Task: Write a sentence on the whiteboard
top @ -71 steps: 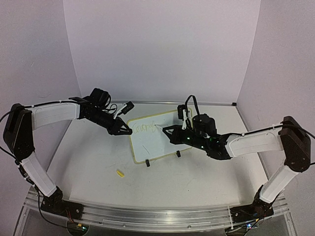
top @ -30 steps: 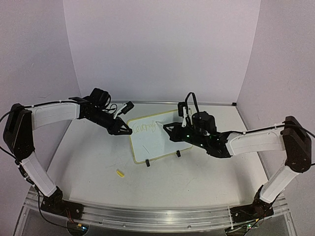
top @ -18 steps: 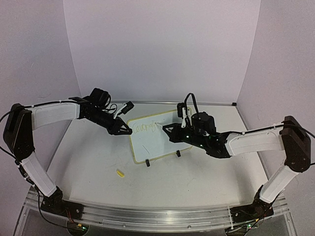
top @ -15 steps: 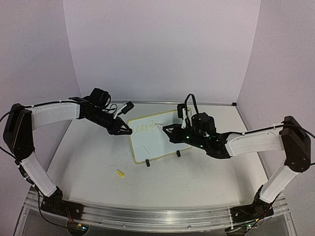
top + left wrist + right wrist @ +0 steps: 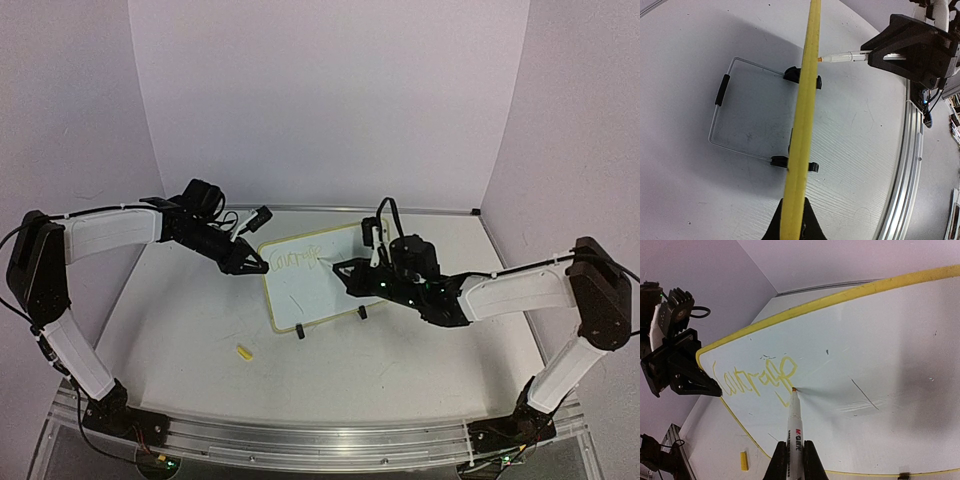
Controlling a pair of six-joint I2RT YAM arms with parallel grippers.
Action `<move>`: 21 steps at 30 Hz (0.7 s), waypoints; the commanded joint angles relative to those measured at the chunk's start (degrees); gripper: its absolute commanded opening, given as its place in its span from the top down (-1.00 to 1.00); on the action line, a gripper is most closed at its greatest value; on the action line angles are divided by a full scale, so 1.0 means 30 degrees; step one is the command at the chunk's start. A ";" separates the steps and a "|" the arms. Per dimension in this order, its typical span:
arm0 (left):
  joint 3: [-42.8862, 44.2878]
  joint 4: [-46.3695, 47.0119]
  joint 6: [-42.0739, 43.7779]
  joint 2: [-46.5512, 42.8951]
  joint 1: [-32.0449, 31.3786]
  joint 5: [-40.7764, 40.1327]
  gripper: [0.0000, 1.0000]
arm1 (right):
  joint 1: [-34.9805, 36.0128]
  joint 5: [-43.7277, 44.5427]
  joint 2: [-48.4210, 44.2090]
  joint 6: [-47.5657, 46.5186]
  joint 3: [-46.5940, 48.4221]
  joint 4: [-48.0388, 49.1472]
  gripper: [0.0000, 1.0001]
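Observation:
The whiteboard [image 5: 305, 285] with a yellow frame stands tilted mid-table on two black clip feet. My left gripper [image 5: 255, 266] is shut on its left frame edge; the left wrist view shows the frame [image 5: 805, 120] edge-on between the jaws. My right gripper [image 5: 345, 272] is shut on a white marker [image 5: 795, 432]. The marker's orange tip [image 5: 793, 389] touches the board face at the right end of the yellow cursive word [image 5: 757, 376], which also shows in the top view [image 5: 295, 259]. Only one line of writing shows.
A small yellow marker cap [image 5: 242, 351] lies on the table in front of the board, also in the right wrist view [image 5: 743, 460]. A wire stand [image 5: 735, 112] props the board behind. The metal rail [image 5: 320, 440] runs along the near edge.
My right gripper has moved the marker down and slightly right, adding a stroke to the last letter. The left gripper has stayed on the frame.

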 commanded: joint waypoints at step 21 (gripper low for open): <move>0.0208 -0.1090 0.0948 -0.0131 -0.0054 -0.2437 1.00 | -0.0105 0.2429 -0.0750 0.0331 -0.0483 -0.0386 1.00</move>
